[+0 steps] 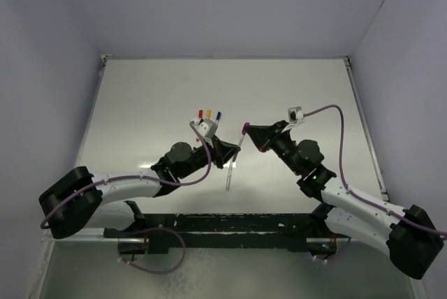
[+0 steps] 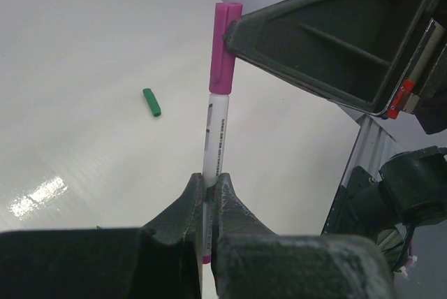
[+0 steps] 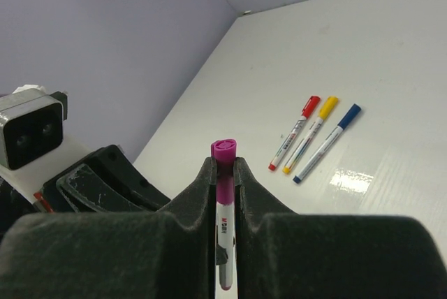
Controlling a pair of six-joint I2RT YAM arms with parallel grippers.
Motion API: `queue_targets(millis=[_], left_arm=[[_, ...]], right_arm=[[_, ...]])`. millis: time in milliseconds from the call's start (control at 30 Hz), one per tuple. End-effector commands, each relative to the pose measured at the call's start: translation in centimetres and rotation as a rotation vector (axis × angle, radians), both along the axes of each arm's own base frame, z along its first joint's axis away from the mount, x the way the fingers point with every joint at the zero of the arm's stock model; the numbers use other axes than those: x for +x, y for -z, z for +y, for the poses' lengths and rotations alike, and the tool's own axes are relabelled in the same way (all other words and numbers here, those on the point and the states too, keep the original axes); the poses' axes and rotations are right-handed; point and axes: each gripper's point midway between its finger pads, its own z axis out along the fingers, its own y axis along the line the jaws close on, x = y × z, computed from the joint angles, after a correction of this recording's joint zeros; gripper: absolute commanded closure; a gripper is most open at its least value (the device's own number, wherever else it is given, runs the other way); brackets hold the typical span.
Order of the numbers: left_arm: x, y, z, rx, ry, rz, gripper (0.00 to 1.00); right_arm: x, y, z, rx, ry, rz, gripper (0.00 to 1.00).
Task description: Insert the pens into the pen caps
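Capping step in hand: your left gripper (image 2: 211, 187) is clamped on the pen (image 2: 217, 135), your right gripper (image 3: 223, 173) clamped on the magenta cap (image 2: 225, 47) just ahead of the left jaws. I judge the next move a straight push home, then release

We can read no word or number outright. On the pale barrel of the magenta-capped pen (image 2: 217, 135), a line of small dark print runs along its length, too fine for us to make out in the left wrist view. In the right wrist view the same barrel carries a small red mark followed by dark letters, blurred beyond reading. The three capped pens (image 3: 311, 135) lying on the desk (image 3: 391, 47) show faint specks of print, too small to tell.
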Motion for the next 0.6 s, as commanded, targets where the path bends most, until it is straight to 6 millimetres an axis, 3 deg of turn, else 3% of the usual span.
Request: queue_targets(millis=[0,367,567], left_arm=[[3.0,-14.1,0.9,-0.343,-0.096,-0.242,1.0],[3.5,-15.6,1.4,-0.34,-0.127,-0.287,1.0],[3.6,-14.8,1.8,-0.297,-0.139,-0.275,1.0]], right_arm=[[-3.0,6.2,1.8,-0.169,-0.131,0.153,1.0],[-3.5,8.8,3.1,-0.27,-0.13,0.208,1.0],[-2.8,8.1,2.9,-0.258,-0.082,0.193,1.0]])
